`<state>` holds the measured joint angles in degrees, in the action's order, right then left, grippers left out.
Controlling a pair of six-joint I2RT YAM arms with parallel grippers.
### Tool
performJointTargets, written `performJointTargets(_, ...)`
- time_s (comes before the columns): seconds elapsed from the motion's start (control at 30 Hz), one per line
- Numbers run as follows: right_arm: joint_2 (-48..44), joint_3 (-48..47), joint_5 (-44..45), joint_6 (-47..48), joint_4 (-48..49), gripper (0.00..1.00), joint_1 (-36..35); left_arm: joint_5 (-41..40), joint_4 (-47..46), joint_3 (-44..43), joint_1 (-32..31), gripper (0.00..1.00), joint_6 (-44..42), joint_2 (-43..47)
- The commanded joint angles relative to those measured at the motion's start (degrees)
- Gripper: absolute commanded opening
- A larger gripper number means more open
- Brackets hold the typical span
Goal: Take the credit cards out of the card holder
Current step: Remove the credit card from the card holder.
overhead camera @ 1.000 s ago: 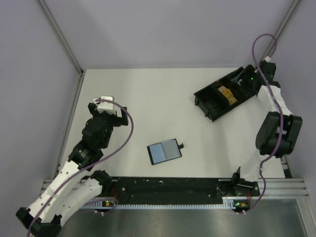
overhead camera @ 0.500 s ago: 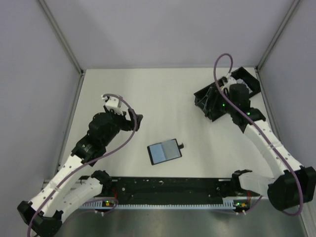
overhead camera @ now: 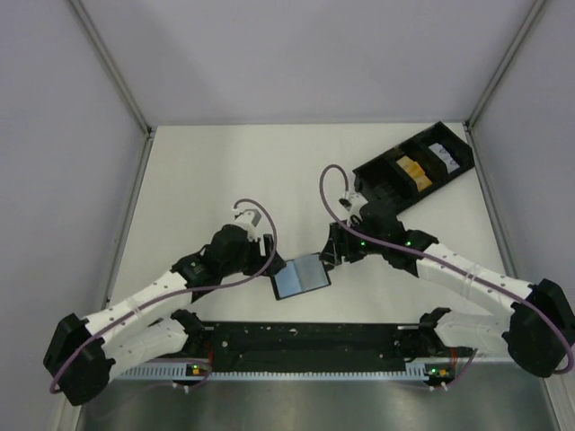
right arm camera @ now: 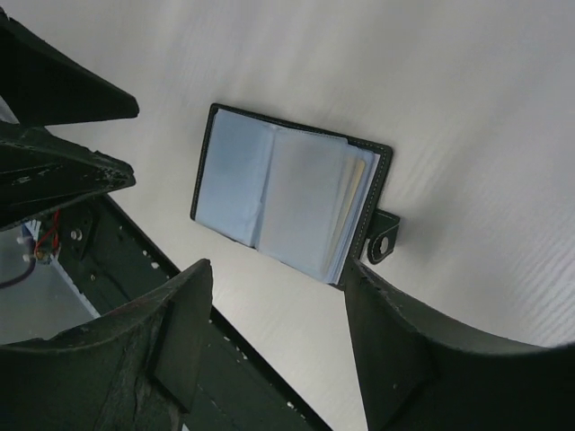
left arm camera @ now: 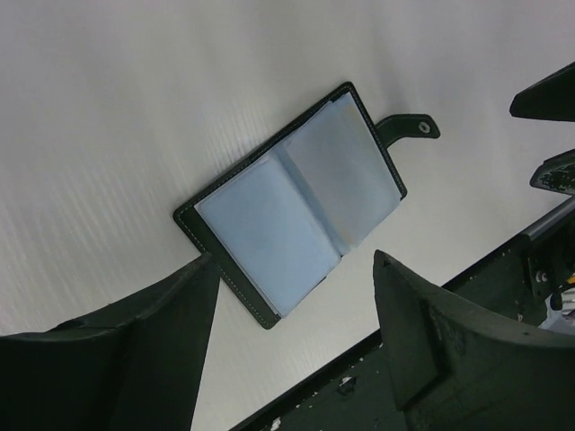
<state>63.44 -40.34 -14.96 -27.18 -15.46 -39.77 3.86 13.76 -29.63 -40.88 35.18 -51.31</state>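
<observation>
The card holder lies open and flat on the white table, its blue-grey sleeves facing up and its tab sticking out to one side. My left gripper hovers at the holder's left edge, open, with nothing between its fingers. My right gripper hovers at the tab side, also open and empty. In the right wrist view the holder lies just beyond my right gripper, and a pale yellowish edge shows among its sleeves. An orange-yellow credit card lies in the tray.
The long black compartmented tray stands at the back right, with a white item in another compartment. A black rail runs along the table's near edge, close in front of the holder. Grey walls enclose the table on three sides.
Both arms have swung inward to the card holder: the left from the left side of the table, the right from the tray at the back right. The holder has not moved.
</observation>
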Motion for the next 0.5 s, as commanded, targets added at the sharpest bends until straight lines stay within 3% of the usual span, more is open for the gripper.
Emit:
performJointTargets(0.0, 4.05, -0.62, 0.98, 0.02, 7.81, 0.58, -3.03, 0.45, -5.06, 0.27, -1.3, 0.7, 4.28, -5.54)
performJointTargets(0.07, 6.51, -1.06, 1.25, 0.11, 8.69, 0.55, -3.3, -0.08, -5.23, 0.53, -1.83, 0.66, 5.07, -8.71)
performJointTargets(0.13, 8.71, -1.41, 1.16, 0.29, 9.66, 0.49, -3.47, -0.25, -6.54, 1.32, -2.18, 0.54, 5.34, -10.82)
performJointTargets(0.47, 17.85, -4.48, 2.3, 1.34, 11.77, 0.43, -4.18, -2.63, -9.19, 4.49, -3.85, 0.39, 6.48, -15.66)
